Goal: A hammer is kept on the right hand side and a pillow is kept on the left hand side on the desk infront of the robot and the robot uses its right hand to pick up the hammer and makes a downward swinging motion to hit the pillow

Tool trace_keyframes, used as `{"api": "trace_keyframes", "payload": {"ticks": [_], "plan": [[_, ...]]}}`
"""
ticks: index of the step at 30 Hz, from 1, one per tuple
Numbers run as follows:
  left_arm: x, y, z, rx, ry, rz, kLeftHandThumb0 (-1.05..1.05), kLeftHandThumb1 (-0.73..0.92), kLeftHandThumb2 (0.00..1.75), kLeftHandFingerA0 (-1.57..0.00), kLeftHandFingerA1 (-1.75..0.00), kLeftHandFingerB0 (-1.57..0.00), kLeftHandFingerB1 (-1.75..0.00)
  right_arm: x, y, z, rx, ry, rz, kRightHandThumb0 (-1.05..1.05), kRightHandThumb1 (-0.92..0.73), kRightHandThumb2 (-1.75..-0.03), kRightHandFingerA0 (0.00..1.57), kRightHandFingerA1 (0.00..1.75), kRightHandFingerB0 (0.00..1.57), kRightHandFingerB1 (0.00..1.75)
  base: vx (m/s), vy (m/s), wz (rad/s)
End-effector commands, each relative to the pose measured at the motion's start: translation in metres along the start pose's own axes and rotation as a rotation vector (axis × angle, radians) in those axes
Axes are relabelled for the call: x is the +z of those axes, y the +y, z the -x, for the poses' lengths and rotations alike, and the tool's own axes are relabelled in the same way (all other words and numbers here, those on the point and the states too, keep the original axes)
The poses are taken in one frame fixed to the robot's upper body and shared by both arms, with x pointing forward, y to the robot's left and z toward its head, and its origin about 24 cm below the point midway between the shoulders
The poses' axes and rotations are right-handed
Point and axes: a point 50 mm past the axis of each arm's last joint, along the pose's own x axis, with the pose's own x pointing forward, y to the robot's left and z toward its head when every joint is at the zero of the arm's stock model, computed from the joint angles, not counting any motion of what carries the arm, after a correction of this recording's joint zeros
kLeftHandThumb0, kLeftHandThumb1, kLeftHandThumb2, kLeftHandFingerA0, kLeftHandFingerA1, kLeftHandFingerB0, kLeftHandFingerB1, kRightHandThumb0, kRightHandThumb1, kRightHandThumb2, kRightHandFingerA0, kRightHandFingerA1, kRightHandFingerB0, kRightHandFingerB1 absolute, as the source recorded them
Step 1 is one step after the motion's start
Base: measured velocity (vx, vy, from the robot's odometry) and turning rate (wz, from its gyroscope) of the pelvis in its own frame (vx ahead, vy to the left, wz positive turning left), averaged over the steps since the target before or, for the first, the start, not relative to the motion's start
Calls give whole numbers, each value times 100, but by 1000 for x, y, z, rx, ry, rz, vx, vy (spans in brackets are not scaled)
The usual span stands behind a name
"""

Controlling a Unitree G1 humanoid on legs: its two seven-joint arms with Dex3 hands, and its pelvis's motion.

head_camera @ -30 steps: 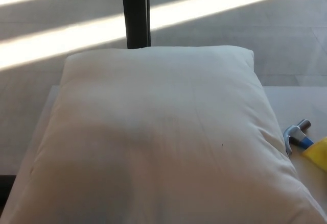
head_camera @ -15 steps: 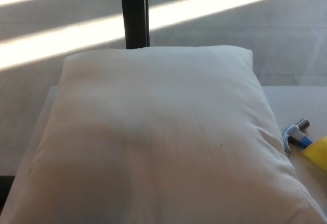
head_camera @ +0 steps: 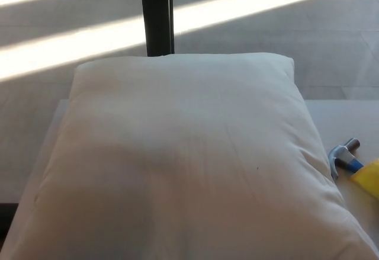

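nothing in view has changed over the last second: the large cream fabric pillow (head_camera: 183, 159) fills the white table (head_camera: 349, 115), and the steel-headed hammer with a blue and yellow handle (head_camera: 346, 159) lies untouched just beside its right edge. neither hand is in view, so the pickup hasn't begun.

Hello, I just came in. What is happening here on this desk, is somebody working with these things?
Nothing is being handled at this moment. A large white pillow lies on the desk and fills most of the head view. To its right, the hammer lies on the desk with its metal head close to the pillow's edge; most of its handle runs out of the picture. Neither robot hand is in view, so the hammer is not yet picked up and the pillow not yet hit.
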Motion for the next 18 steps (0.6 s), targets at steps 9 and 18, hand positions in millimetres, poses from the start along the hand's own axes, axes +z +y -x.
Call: {"api": "trace_keyframes", "payload": {"ticks": [9,18], "plan": [[2,2,1,-3,-27,-18,-65,63,102,-54,-64,-37,-57,6,20,-5,-7,5,148,-75,-70,-62,24,51,31,31,0,0,0],[4,0,0,-5,-34,-12,-68,81,64,-61,-54,-43,-45,7,47,-2,167,30,341,-83,-58,-97,1,41,9,39,0,0,0]]}}
